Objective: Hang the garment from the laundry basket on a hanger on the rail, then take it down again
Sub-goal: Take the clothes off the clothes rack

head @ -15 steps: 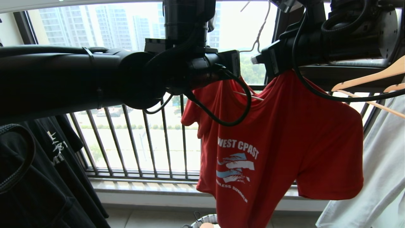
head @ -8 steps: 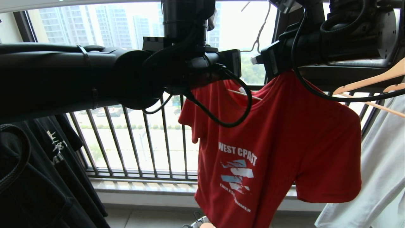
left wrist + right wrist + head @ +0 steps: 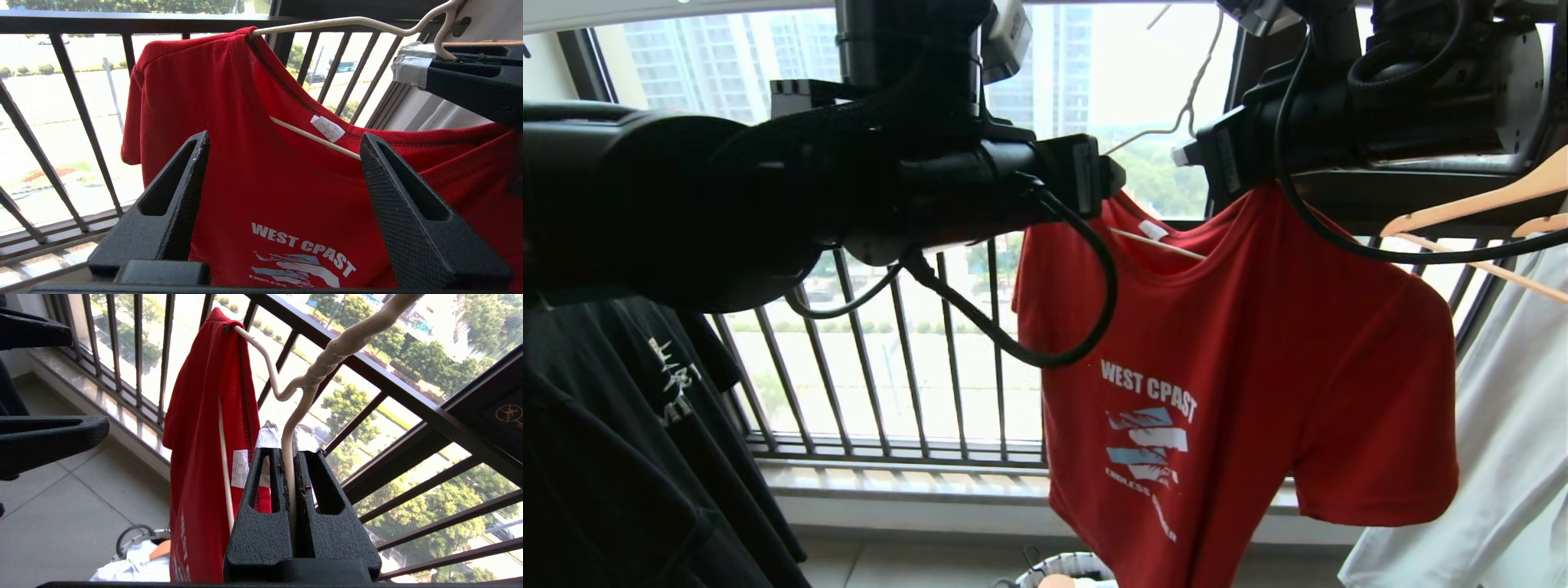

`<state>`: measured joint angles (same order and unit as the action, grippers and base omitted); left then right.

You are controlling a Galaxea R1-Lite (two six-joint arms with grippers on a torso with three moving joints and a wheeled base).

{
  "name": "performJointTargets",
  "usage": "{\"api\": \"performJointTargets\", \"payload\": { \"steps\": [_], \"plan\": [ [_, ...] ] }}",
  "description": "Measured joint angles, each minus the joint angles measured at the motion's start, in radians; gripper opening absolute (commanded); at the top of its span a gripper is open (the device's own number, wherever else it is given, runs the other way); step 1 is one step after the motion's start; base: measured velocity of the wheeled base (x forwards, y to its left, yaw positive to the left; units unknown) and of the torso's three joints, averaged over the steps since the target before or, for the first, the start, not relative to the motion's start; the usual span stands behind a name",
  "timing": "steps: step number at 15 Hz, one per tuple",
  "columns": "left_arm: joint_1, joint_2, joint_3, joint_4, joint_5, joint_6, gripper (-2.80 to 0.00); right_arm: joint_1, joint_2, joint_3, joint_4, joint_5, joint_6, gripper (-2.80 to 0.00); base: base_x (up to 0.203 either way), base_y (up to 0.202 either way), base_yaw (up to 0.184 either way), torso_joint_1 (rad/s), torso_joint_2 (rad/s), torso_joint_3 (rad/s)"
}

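Note:
The red garment hangs on the pale wire hanger in front of the window, chest print facing me. My right gripper is shut on the hanger's wire just below its twisted neck, holding it up. My left gripper stands open a short way in front of the garment's chest, with nothing between its fingers and apart from the cloth. The hanger's arm runs in through the neck opening. The laundry basket's rim shows on the floor below. The rail is out of view.
A black T-shirt hangs at the left and a white T-shirt at the right under wooden hangers. The black barred window railing runs behind everything. My two arms fill the top of the head view.
My left gripper has opened, letting go of the garment's shoulder, and has drawn back to the left. The freed sleeve has dropped and the garment hangs straighter. The right gripper has kept still.

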<state>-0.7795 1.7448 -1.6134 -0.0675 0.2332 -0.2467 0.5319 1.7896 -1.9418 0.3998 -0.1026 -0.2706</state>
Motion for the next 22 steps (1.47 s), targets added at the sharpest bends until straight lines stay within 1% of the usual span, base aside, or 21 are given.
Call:
{"api": "performJointTargets", "payload": {
  "steps": [2,4,6,7,8,9,10,13,16,19,22],
  "plan": [
    [0.019,-0.097,0.090,-0.001,-0.001,-0.017,-2.80,0.000,0.000,0.004,0.000,0.000,0.001,-2.80,0.000,0.000,0.000,0.000,0.00,0.000],
    [0.064,-0.190,0.176,0.016,-0.004,-0.029,-2.80,0.000,0.000,0.009,-0.001,0.000,0.002,-2.80,0.000,0.000,0.000,0.000,0.00,0.000],
    [0.120,-0.259,0.231,0.096,-0.008,-0.031,-2.80,-0.001,0.000,0.013,-0.001,0.000,0.002,-2.80,0.000,0.000,0.000,0.000,0.00,0.000],
    [0.144,-0.283,0.247,0.150,-0.023,-0.031,-2.80,-0.002,0.000,0.013,-0.001,0.000,0.002,-2.80,0.000,0.000,0.000,0.000,0.00,0.000],
    [0.165,-0.298,0.255,0.178,-0.052,-0.031,-2.80,-0.003,0.000,0.014,-0.001,0.000,0.001,-2.80,0.000,0.000,0.000,0.000,0.00,0.000],
    [0.184,-0.309,0.258,0.184,-0.073,-0.031,-2.80,-0.004,0.000,0.015,-0.001,0.000,0.002,0.00,0.000,0.000,0.000,0.000,0.00,0.000],
    [0.197,-0.317,0.259,0.185,-0.084,-0.031,-2.80,-0.007,-0.001,0.015,-0.001,0.000,0.001,0.00,0.000,0.000,0.000,0.000,0.00,0.000],
    [0.207,-0.328,0.262,0.185,-0.087,-0.031,-2.80,-0.010,-0.002,0.017,0.003,-0.001,0.004,0.00,0.000,0.000,0.000,0.000,0.00,0.000],
    [0.208,-0.328,0.262,0.185,-0.087,-0.031,-2.80,-0.010,-0.024,0.059,0.000,-0.001,0.007,0.00,0.000,0.000,0.000,0.000,0.00,0.000],
    [0.207,-0.324,0.264,0.185,-0.100,-0.031,-2.80,-0.013,-0.073,0.147,-0.007,0.000,0.010,0.00,0.000,0.000,0.000,0.000,0.00,0.000],
    [0.206,-0.321,0.265,0.185,-0.103,-0.029,-2.80,-0.032,-0.144,0.278,-0.057,0.002,0.010,0.00,0.000,0.000,0.000,0.000,0.00,0.000]
  ]
}}
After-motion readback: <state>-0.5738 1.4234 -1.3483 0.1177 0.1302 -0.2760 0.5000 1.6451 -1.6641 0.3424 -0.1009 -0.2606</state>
